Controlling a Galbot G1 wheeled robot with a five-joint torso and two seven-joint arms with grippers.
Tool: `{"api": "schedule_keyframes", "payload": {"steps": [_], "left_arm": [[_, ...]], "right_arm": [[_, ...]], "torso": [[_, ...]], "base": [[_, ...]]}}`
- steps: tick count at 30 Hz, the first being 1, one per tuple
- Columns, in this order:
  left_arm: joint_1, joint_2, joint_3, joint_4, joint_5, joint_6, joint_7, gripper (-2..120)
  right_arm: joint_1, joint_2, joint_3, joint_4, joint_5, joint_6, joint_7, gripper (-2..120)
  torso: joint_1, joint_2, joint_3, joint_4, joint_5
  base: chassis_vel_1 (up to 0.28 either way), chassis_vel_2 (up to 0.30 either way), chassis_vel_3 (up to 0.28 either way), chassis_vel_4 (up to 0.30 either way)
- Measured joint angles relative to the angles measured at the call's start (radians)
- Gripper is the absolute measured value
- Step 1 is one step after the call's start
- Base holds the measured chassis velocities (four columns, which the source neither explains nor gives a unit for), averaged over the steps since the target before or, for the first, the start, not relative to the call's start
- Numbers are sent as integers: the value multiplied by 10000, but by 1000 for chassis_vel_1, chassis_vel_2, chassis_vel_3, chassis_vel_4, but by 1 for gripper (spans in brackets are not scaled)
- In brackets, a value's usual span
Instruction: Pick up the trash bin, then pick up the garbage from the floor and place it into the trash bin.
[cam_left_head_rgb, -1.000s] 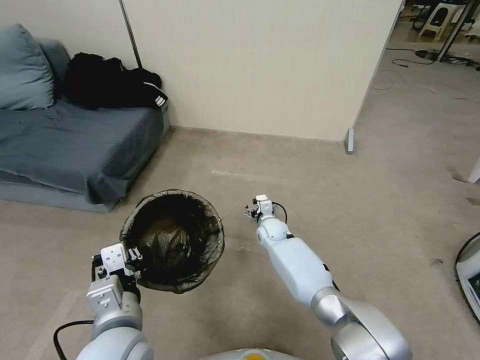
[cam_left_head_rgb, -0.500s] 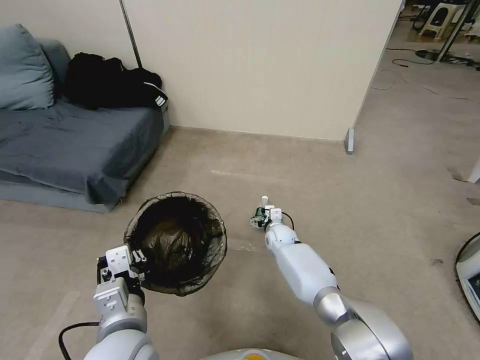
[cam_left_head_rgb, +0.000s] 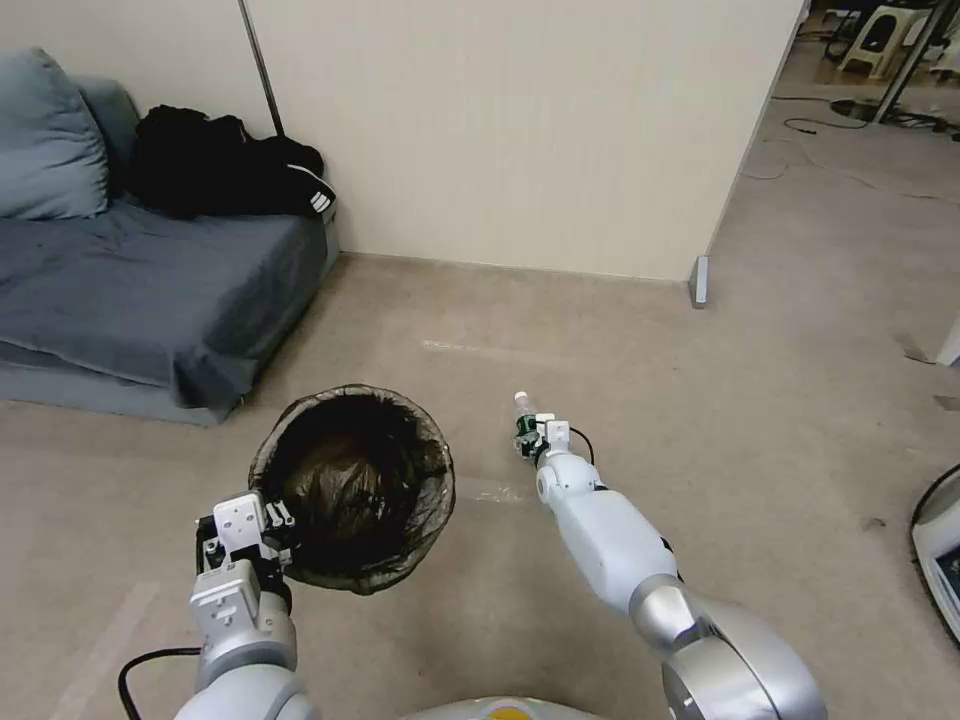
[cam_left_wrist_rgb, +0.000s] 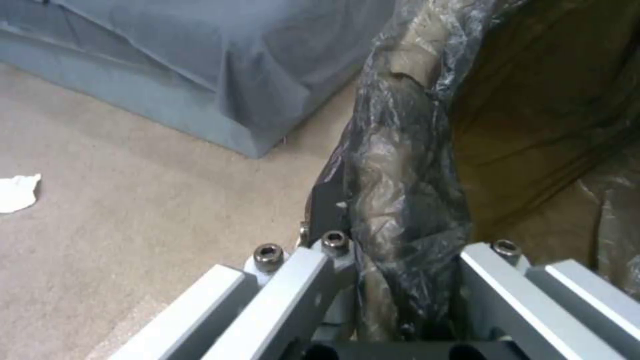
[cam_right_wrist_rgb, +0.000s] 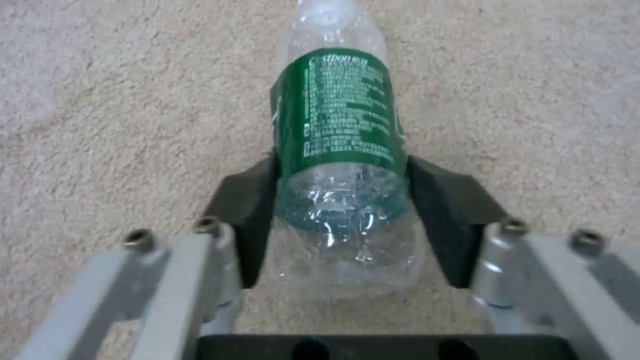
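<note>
The trash bin (cam_left_head_rgb: 440, 480) is a round bucket lined with a dark bag, held off the beige carpet at lower left. My left gripper (cam_left_head_rgb: 268, 522) is shut on its near rim; in the left wrist view the bag-covered rim (cam_left_wrist_rgb: 400, 175) runs between the fingers (cam_left_wrist_rgb: 293, 280). The garbage in my right gripper (cam_left_head_rgb: 528, 437) is a crushed clear plastic bottle (cam_left_head_rgb: 520, 408) with a green label. In the right wrist view the black pads (cam_right_wrist_rgb: 247, 200) press both sides of the bottle (cam_right_wrist_rgb: 340, 115) just above the carpet. A crumpled white tissue (cam_left_wrist_rgb: 17, 192) lies on the floor near the sofa.
A grey sofa (cam_left_head_rgb: 130, 290) with a cushion and black clothing (cam_left_head_rgb: 220, 165) stands at the left. A beige partition wall (cam_left_head_rgb: 520, 130) with a metal foot (cam_left_head_rgb: 698, 280) closes the back. A white device (cam_left_head_rgb: 940, 550) sits at the right edge. Open carpet lies ahead.
My right gripper has shifted a little right and turned, and the green-labelled bottle now shows between its fingers, cap pointing away. The bin and left gripper drifted slightly right.
</note>
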Motion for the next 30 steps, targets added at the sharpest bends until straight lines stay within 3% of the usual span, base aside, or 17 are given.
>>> {"api": "schedule_keyframes", "payload": {"steps": [2, 5, 12, 20, 22, 23, 24, 26, 27, 29, 30], "left_arm": [[1, 0, -2, 0, 0, -7, 1, 0], [-16, -6, -5, 8, 0, -28, 5, 0], [-108, 2, 21, 121, -35, -33, 9, 0], [-224, 57, 10, 343, -210, 6, 10, 0], [-397, 155, 8, 578, -534, 148, -25, 0], [-397, 155, 8, 578, -534, 148, -25, 0], [-450, 179, 5, 610, -608, 190, -26, 0], [-546, 226, -8, 706, -748, 255, -47, 0], [-546, 226, -8, 706, -748, 255, -47, 0], [-595, 255, 2, 822, -825, 285, -56, 0], [-595, 255, 2, 822, -825, 285, -56, 0]], "right_arm": [[5, 1, 2, -8, -23, 10, -3, 43], [11, 1, 22, -85, -125, 78, -19, 28], [2, -1, 118, -194, -368, 318, -94, 13], [-95, -2, 109, 21, -411, 522, -140, 10], [-656, -21, -269, 1545, 83, 863, 6, 10], [-656, -21, -269, 1545, 83, 863, 6, 10], [-1067, -77, -455, 2624, 237, 920, 67, 10], [-1828, -334, -721, 4797, 346, 1029, 152, 10], [-1828, -334, -721, 4797, 346, 1029, 152, 10], [-2494, -550, -1028, 6442, 363, 1165, 131, 10], [-2494, -550, -1028, 6442, 363, 1165, 131, 10]], "torso": [[0, 0, 0, 0, 1], [0, 0, 0, 0, 2], [0, 0, 0, 0, 2], [0, 0, 0, -1, 1], [0, 0, 0, -2, -4], [0, 0, 0, -2, -4], [1, 0, 1, 2, 9], [0, 0, -1, -1, -6], [0, 0, -1, -1, -6], [0, 0, 0, -1, 5], [0, 0, 0, -1, 5]], "base": [[0, 0, 0, 0], [0, 0, 0, 0], [0, 0, 0, 0], [0, 0, 0, 0], [0, 0, 0, 0], [0, 0, 0, 0], [0, 0, 0, 0], [0, 0, 0, 0], [0, 0, 0, 0], [0, 0, 0, 0], [0, 0, 0, 0]]}}
